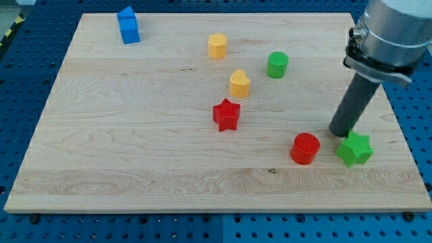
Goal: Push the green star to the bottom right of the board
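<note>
While the blue block (128,25) sits far off at the view's top left, well out of the action, the play is all on the other side of the wooden board (135,155). Moving across: a yellow block (217,46), hexagonal perhaps, near the top middle, a yellow heart (239,84) below it, a red star (227,115) just under that, and a green cylinder (277,65) to the upper right of the heart. Then comes the red cylinder (305,148), low on the board, and right beside it, apart by a sliver, the green star (354,149), already deep in the view's lower right quarter.

My tip (341,133) is planted at the star's upper left edge, touching or as good as touching, I can't quite tell. As for the end effector, there's no claw to open or close; it's a bare rod and it holds nothing. I'd judge this as the closing stretch of the push: the star is close to its corner, with a strip of board left below it and to its right. The next move calls for a short shove down and to the right, kept centred so the star doesn't spin off the tip, and stopped before the edge.

Underneath the board, the desk (27,81) is blue and dotted with holes; a yellow-black striped strip (12,28) shows at the top left.
</note>
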Motion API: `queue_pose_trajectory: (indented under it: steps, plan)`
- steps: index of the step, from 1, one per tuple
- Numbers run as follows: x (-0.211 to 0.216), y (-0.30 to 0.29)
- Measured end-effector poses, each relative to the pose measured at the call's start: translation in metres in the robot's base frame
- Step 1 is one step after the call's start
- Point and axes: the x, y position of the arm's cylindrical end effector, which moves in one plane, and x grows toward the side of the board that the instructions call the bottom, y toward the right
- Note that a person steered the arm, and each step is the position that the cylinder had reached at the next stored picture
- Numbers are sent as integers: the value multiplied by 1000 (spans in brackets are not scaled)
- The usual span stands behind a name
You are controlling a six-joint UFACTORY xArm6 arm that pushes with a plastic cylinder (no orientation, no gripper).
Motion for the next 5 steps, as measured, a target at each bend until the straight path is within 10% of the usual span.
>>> queue_pose_trajectory:
  steps: [5]
  plan:
    - [17,-27]
